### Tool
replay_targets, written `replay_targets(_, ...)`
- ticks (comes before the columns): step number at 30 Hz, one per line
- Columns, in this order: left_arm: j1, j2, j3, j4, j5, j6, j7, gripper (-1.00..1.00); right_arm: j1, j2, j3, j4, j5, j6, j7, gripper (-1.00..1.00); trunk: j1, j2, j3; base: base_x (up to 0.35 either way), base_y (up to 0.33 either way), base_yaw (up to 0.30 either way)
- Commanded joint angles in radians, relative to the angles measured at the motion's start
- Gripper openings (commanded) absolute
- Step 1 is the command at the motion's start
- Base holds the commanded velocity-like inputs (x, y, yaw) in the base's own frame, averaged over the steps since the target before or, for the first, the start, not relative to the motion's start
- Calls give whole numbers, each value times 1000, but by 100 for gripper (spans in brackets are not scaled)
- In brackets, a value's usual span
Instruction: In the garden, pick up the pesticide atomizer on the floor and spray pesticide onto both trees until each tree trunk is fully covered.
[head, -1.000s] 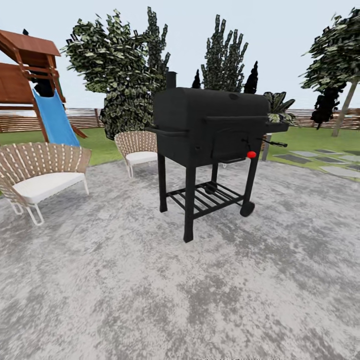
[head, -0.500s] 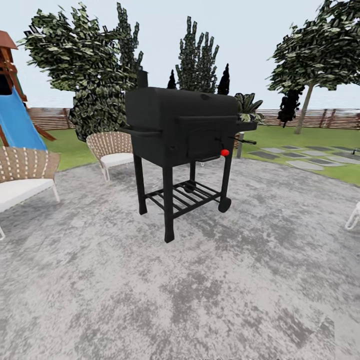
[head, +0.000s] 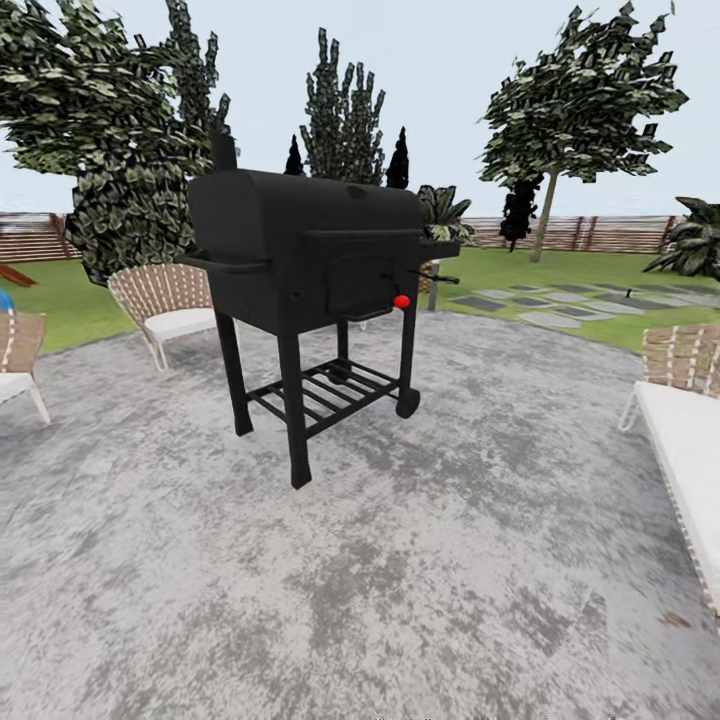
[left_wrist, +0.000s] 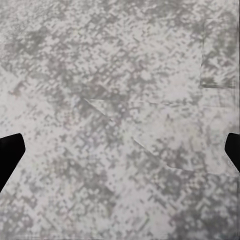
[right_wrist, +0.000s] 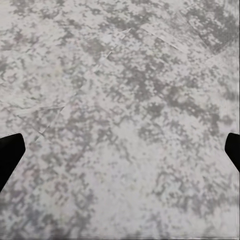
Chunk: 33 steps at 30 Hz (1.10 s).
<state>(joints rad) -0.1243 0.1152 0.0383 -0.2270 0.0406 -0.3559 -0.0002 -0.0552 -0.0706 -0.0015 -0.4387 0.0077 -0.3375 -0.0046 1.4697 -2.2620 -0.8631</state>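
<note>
In the head view a black grill (head: 310, 270) stands on the grey paved patch (head: 400, 560), with a red knob (head: 401, 301) on its front and a slatted shelf low between its legs. A wicker chair (head: 165, 305) with a white cushion sits behind and to the left of the grill, the edge of another chair (head: 15, 360) shows at the far left, and a wicker lounger (head: 685, 420) with a white pad runs along the right edge. Beyond the paving lies the grass (head: 560, 270), crossed by grey stepping stones (head: 550, 305) and closed off by the brown slat fence (head: 600, 232). A bushy tree (head: 110, 150) rises behind the left chair, dark cypress-like trees (head: 345, 120) stand behind the grill, and a tree with a thin leaning pale stem (head: 570, 110) stands near the fence. The atomizer and the thick-trunked trees cannot be made out here. In the left wrist view the left gripper (left_wrist: 120, 155) hangs over mottled grey paving, its dark fingertips (left_wrist: 9, 152) at opposite edges of the picture, spread wide, holding and touching nothing. In the right wrist view the right gripper (right_wrist: 120, 152) is likewise over the paving, its fingertips (right_wrist: 9, 152) wide apart and empty.
</note>
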Motion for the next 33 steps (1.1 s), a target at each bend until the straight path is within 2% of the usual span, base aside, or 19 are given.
replay_targets(1,0,0,0,0,0,0,0,100,0,0,0,0,0,0,0,100,0,0,-1,0,0,-272)
replay_targets(16,3,0,7,2,12,0,2,100,0,0,0,0,0,0,0,100,0,0,-13,0,0,-271)
replay_targets(22,3,0,3,2,2,0,0,100,0,0,0,0,0,0,0,100,0,0,-15,12,0,-288)
replay_targets(33,3,0,2,2,-1,0,1,100,0,0,0,0,0,0,0,100,0,0,-19,269,0,-288)
